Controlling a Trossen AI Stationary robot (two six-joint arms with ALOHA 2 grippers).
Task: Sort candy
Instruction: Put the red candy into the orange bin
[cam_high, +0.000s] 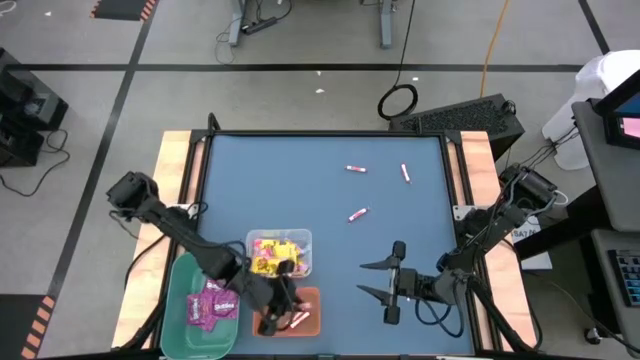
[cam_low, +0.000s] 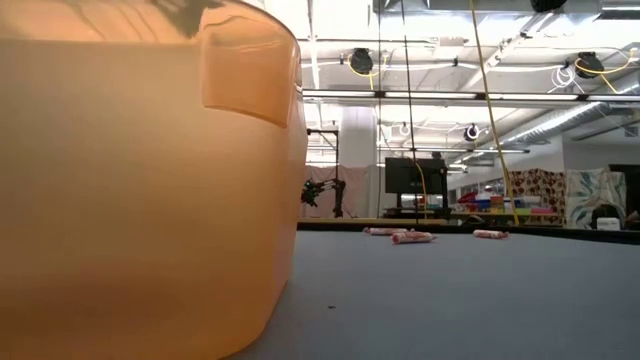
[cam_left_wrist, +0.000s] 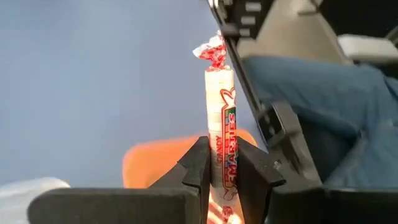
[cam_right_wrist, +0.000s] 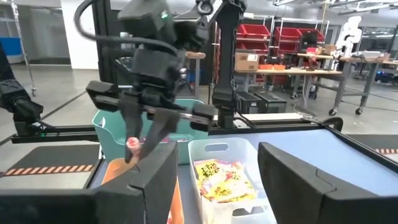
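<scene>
Nearest the front edge of the table (cam_high: 320, 165), the left gripper (cam_left_wrist: 222, 167) hangs over the orange bin (cam_high: 308, 297), its fingers (cam_left_wrist: 198, 163) pinched on a pink-and-white stick (cam_left_wrist: 221, 118) held roughly level. Beside it, the right gripper (cam_high: 378, 279) sits well above bare table, fingers spread wide and holding nothing. The clear bin (cam_high: 300, 238) holds yellow packets (cam_high: 266, 262), the green bin (cam_high: 180, 290) magenta packets (cam_high: 212, 302). Farther back, three loose sticks (cam_high: 357, 214) lie well apart on the table.
</scene>
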